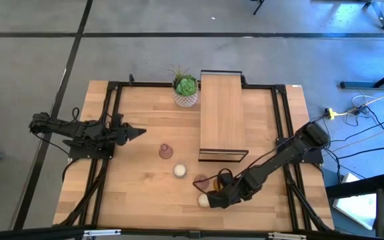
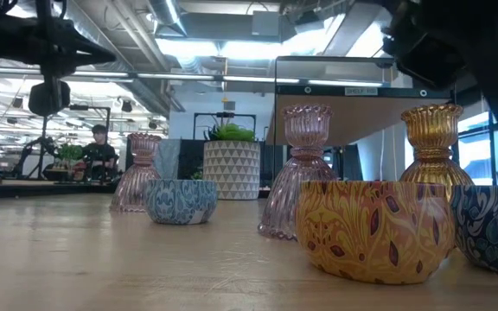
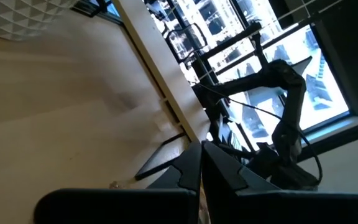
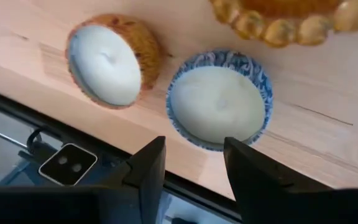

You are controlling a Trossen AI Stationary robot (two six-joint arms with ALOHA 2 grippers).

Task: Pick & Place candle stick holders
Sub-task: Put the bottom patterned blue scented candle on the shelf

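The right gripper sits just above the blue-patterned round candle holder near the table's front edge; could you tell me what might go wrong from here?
1. The right gripper is open above the blue-patterned round candle holder, which sits near the wooden table's front edge; a nudge could push it off.
2. The yellow-patterned round candle holder and the amber glass candle holder stand close by; a descending finger might clip either.

I saw three glass candle stick holders upright and three cream-filled round cups scattered across the table's near half.
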